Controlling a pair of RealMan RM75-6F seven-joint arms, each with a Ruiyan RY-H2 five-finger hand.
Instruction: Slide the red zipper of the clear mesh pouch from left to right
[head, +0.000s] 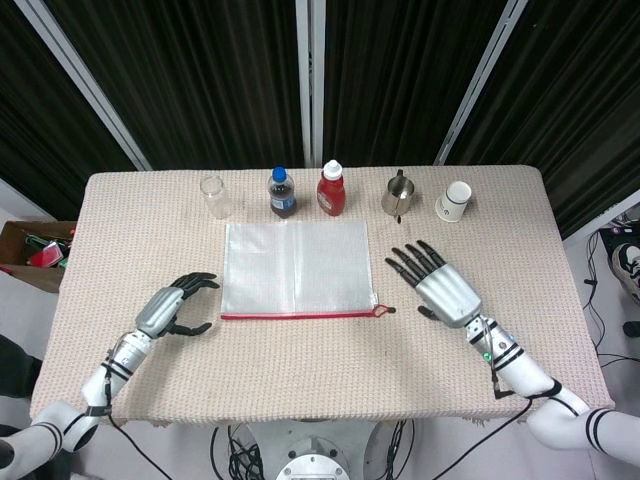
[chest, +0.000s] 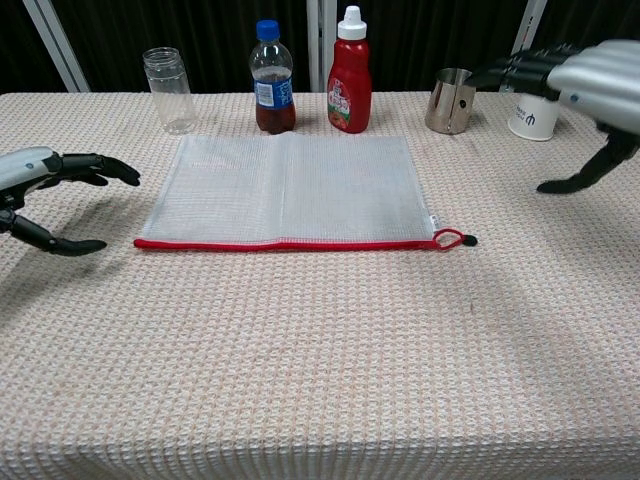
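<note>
**Inspector A:** Location of the clear mesh pouch (head: 295, 267)?

**Inspector B:** It lies flat on the counter (head: 560, 270) at the centre of the head view, just below the row of containers. Its long axis runs left to right across the frame. The red zipper (head: 298, 315) forms the lower edge, a straight unbroken line. The pull (chest: 452, 239) sits at the lower right corner of the pouch, its small loop lying just past the corner.

**Inspector A:** Which robot hand is nearer the pull?

**Inspector B:** The right robot hand (head: 437, 285). In the head view it sits right of the pouch, near the pull but apart from it; the pull lies to its lower left. The left robot hand (head: 176, 306) sits off the pouch's left end, near the zipper's start, not touching.

**Inspector A:** State of each?

**Inspector B:** Both hold nothing. The right has its fingers spread wide, raised clear of the cloth in the chest view. The left is loosely curved, with thumb and fingers parted.

**Inspector A:** Appearance of the pouch?

**Inspector B:** Translucent white with a fine grid; thin, limp, apparently nothing inside. Only the zipper tape and pull are red.

**Inspector A:** Assessment?

**Inspector B:** With the pull at the right end, the slide appears complete.
</note>
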